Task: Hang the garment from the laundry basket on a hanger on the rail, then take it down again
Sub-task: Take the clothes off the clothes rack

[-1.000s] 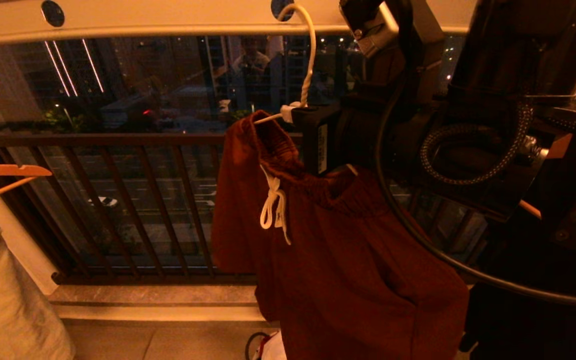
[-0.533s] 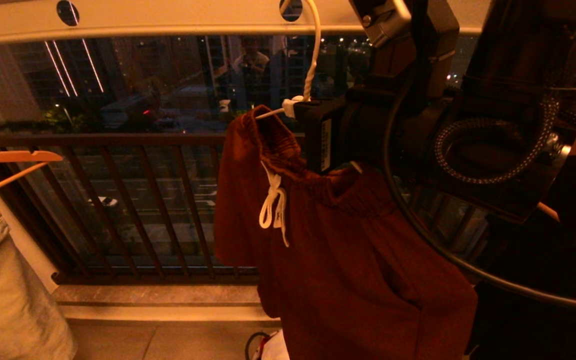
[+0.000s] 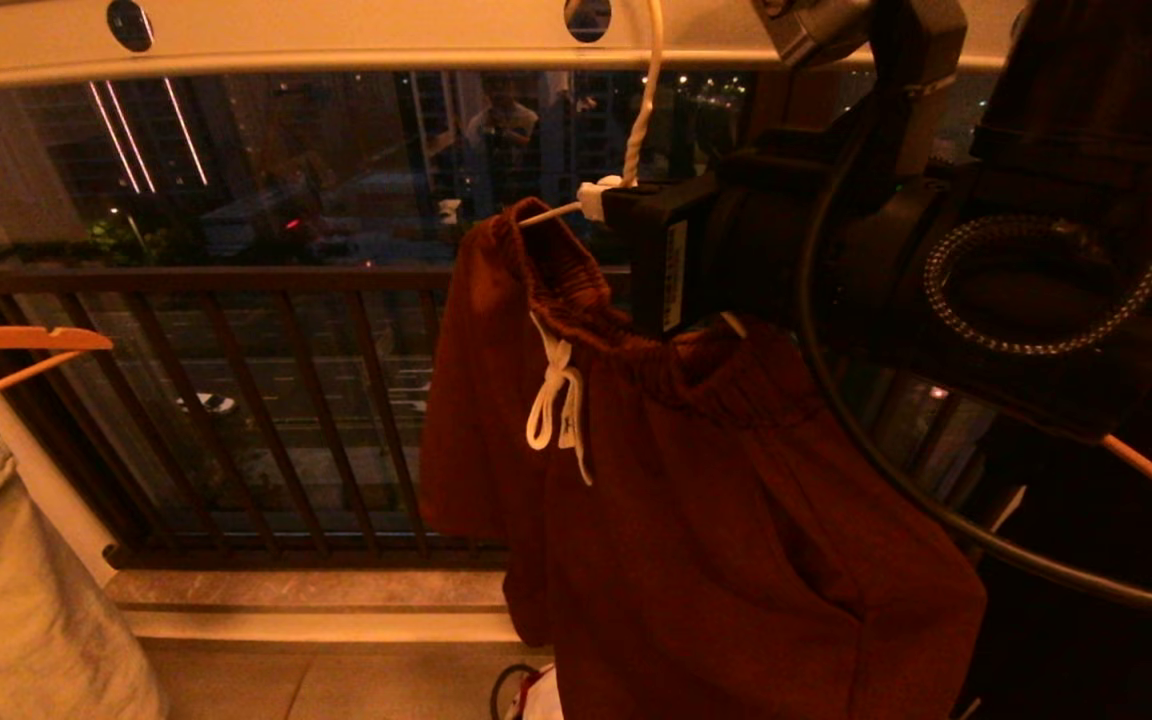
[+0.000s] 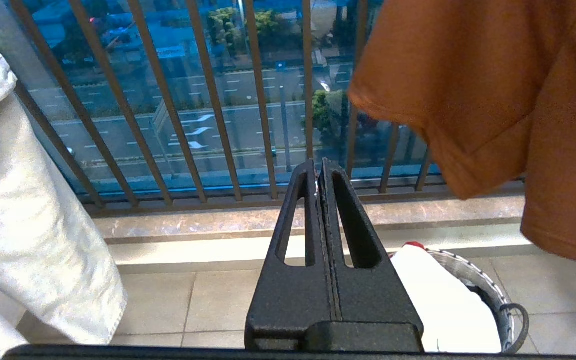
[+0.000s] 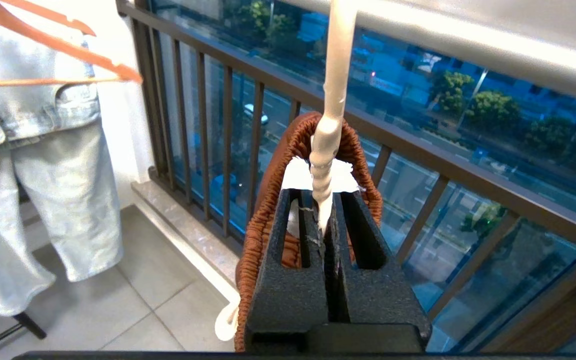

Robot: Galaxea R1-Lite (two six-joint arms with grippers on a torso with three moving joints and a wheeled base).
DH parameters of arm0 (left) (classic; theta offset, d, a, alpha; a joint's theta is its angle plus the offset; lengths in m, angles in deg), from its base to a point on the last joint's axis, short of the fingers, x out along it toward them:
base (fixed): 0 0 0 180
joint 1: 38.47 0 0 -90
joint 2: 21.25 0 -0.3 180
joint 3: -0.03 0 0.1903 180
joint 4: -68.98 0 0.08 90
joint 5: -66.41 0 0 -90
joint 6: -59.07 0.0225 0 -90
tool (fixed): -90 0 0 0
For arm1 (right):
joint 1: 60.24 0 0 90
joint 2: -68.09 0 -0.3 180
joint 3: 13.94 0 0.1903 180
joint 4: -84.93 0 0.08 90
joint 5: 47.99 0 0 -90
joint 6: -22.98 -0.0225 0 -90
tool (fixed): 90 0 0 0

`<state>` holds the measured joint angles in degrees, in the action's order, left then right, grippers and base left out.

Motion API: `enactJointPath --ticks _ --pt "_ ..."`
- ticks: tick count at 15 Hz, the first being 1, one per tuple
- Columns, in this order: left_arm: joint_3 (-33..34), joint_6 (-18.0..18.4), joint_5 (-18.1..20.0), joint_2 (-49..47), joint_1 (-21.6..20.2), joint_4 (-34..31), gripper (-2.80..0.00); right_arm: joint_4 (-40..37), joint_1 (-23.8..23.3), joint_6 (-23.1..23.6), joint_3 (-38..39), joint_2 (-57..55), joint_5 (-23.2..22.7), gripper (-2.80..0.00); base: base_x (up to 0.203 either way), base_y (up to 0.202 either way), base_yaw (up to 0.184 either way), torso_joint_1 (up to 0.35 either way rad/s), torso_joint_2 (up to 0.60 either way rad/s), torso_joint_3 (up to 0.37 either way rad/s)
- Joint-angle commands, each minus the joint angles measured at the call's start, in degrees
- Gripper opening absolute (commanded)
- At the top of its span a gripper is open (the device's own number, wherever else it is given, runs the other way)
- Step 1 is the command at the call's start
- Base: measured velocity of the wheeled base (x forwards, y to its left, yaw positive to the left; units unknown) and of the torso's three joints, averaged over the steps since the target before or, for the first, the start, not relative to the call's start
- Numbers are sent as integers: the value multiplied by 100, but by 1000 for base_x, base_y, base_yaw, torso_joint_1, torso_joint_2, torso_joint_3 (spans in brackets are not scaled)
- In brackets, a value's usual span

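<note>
From my head, my right gripper [image 3: 626, 195] sits at about one o'clock, fingers pinched tight on the twisted neck of the hanger [image 3: 639, 140]. The garment [image 3: 696, 500] hangs from it, drawstring at the centre, filling the frame toward five o'clock. Since a second ago the hook has climbed: its curve then showed in front of the beam [image 3: 336, 40], and now it runs out of sight at twelve o'clock beside a dark hole. I judge I am lifting the hook toward the beam, either to seat it or to free it; I cannot tell which. The laundry basket [image 3: 536, 700] peeks in at six o'clock.

From my left wrist, my left gripper [image 4: 320, 175] is closed on nothing, parked low; the basket rim sits at four o'clock and the garment's hem at two.

From my right wrist, the hanger neck rises from between my closed fingers [image 5: 300, 240] toward twelve o'clock, with the gathered waistband bunched just behind.
</note>
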<state>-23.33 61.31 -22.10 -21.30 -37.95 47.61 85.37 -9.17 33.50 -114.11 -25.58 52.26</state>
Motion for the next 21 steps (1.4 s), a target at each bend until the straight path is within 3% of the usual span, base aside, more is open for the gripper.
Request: enactJointPath --ticks 1,21 --pt "70 5 1 -4 0 2 -280 19 0 12 52 89 4 -280 0 0 0 0 0 0" --pt "70 5 1 -4 0 2 -280 -172 5 52 689 950 51 -280 0 0 0 0 0 0"
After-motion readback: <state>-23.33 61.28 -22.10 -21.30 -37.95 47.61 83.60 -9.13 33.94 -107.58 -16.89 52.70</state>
